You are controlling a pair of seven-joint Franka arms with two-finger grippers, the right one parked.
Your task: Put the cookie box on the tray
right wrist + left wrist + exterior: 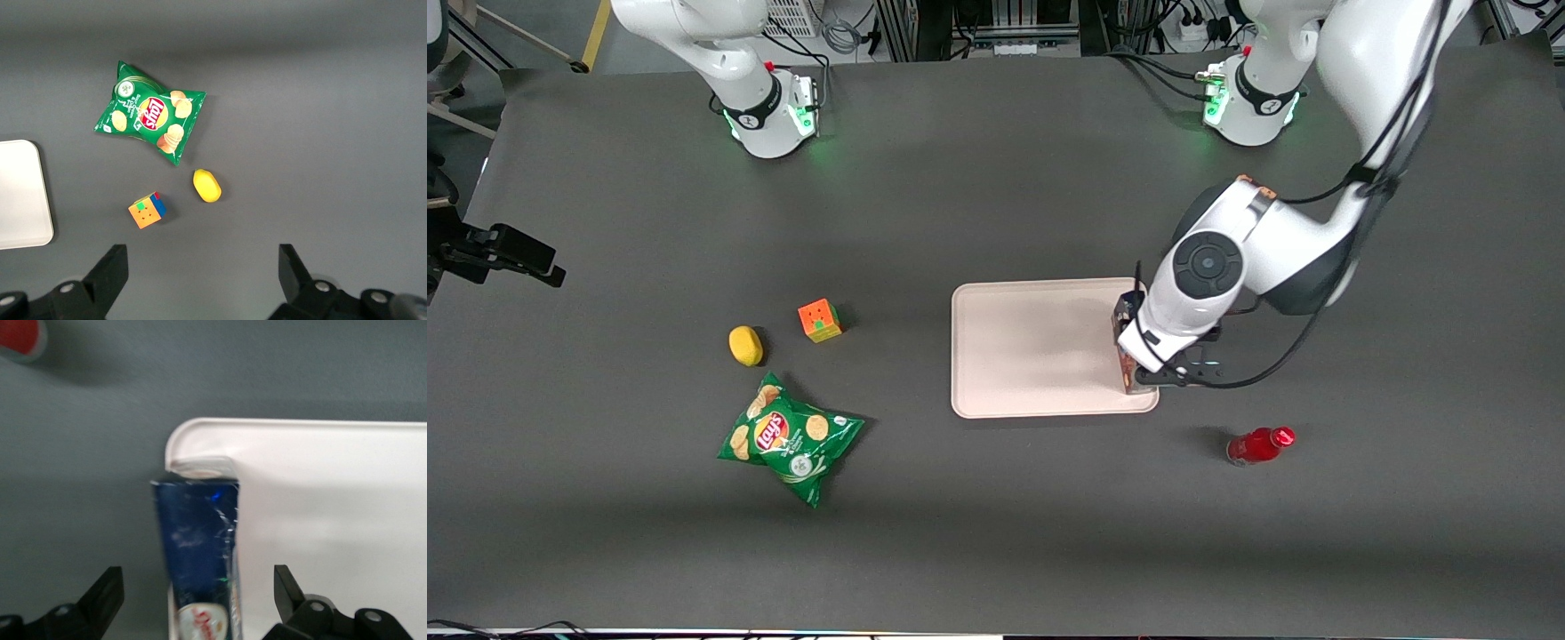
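The dark blue cookie box rests on the pale pinkish-cream tray, along the tray's edge toward the working arm and close to the corner nearer the front camera. My left gripper is open right above it; its black fingers stand apart from the box on both sides without touching it. In the front view the gripper hangs over that edge of the tray and hides most of the box.
A red bottle lies on the dark table near the tray's corner, nearer the front camera. Toward the parked arm's end lie a green Lay's chip bag, a yellow lemon and a colour cube.
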